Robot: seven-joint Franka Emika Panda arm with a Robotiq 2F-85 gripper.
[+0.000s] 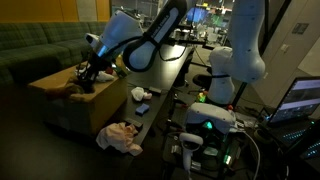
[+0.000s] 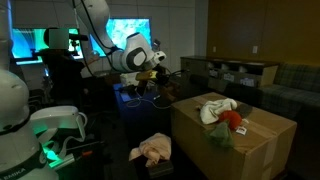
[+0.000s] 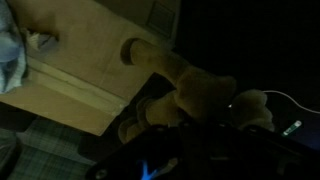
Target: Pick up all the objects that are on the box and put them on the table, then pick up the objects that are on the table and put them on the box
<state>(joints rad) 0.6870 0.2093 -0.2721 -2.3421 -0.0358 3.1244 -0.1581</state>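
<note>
**Plush toy in the grip at the box's edge, table next**

We judge the first half of the task to be in hand: clearing the box [image 1: 85, 105]. In the wrist view the gripper [image 3: 150, 118] has its fingers pressed together on the brown plush toy [image 3: 195, 90], which hangs just past the box's edge, over darker ground. A white cloth [image 2: 215, 107] and a red ball [image 2: 236, 118] lie on the box top, so we think more trips are due.

The next move calls for carrying the toy clear of the box, lowering it over a bare patch of the black table [image 1: 160, 85], and letting go only once it is low.

In the wrist view the toy's long axis runs slantwise, from upper left to lower right. Its narrow end points back at the box; the bulkier end points away. We cannot tell which end is the head.
</note>
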